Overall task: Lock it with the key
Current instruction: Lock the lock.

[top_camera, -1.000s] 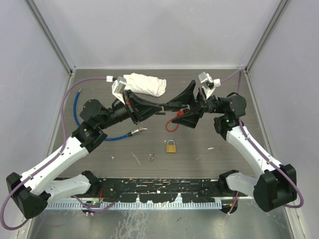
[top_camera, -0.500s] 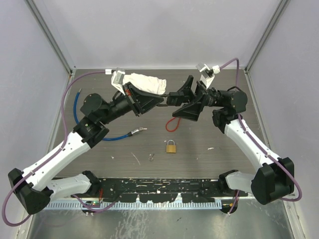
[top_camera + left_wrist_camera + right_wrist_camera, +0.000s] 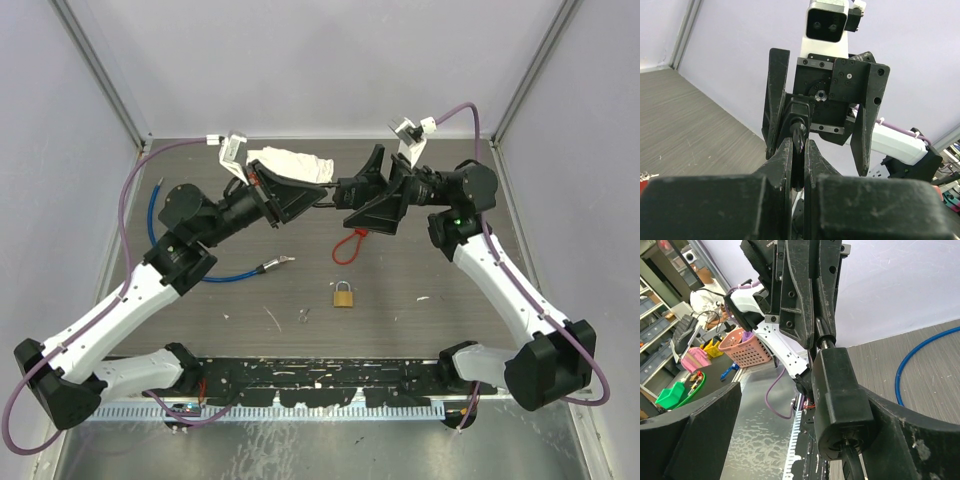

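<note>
Above the bench (image 3: 420, 270), we see the left gripper (image 3: 322, 201) pinched tight on a black padlock's shackle in mid-air. The right gripper (image 3: 345, 204) faces it, jaws spread wide on either side of the padlock. A red loop (image 3: 348, 245) and a brass padlock (image 3: 343, 294) lie on the bench below.

We counted two claws, the left claw (image 3: 322, 201) and the right claw (image 3: 345, 205). On the surface (image 3: 420, 270) we counted one brass padlock (image 3: 343, 294), one white cloth (image 3: 295, 166) and one blue cable (image 3: 232, 276). Near the padlock we saw one red loop (image 3: 347, 247).
</note>
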### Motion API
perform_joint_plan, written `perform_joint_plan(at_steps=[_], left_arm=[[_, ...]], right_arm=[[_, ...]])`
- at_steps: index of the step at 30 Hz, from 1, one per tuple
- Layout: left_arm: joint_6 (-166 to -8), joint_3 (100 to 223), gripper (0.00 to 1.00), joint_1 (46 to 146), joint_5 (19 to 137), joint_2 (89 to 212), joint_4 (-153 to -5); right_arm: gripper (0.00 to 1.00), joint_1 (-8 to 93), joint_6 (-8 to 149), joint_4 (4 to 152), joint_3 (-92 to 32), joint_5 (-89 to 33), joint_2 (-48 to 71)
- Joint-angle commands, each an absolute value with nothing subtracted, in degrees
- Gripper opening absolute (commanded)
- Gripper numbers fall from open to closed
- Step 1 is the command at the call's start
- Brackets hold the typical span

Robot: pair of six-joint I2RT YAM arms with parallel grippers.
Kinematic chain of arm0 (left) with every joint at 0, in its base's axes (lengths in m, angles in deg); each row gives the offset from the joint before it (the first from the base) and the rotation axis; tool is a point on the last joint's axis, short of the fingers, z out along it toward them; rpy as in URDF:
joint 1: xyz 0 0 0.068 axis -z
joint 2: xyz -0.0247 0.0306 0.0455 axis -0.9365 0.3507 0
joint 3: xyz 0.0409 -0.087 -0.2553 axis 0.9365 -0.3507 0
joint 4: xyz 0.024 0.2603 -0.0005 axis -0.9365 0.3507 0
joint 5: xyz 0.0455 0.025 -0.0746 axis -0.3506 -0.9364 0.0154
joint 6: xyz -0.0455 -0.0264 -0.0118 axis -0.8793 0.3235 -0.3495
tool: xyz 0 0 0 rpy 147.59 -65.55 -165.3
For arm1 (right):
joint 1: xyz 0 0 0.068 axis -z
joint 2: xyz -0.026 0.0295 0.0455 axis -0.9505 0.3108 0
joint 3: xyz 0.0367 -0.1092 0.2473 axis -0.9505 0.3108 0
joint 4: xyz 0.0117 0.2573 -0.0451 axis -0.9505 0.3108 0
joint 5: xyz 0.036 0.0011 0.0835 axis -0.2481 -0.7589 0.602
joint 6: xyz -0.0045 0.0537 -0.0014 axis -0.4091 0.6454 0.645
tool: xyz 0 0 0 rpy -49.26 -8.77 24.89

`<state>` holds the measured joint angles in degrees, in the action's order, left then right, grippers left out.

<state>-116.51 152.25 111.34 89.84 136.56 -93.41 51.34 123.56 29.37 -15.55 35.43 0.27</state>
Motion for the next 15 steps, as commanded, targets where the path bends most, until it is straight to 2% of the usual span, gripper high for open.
perform_joint_plan(at_steps=[1,11,15], left_arm=[[-116.7,157.2,0.0,111.1,86.7,136.8,-95.5],[-114.7,157.3,0.0,111.0,88.2,137.7,-93.4],[-114.1,156.7,0.0,110.9,88.4,137.5,-92.8]], right_arm=[[0.93,50.2,119.3,33.9,-20.2,36.1,-0.8],[0.87,49.2,115.9,39.1,-19.9,35.3,-1.4],[0.8,49.2,116.1,39.2,-19.8,34.7,-1.9]])
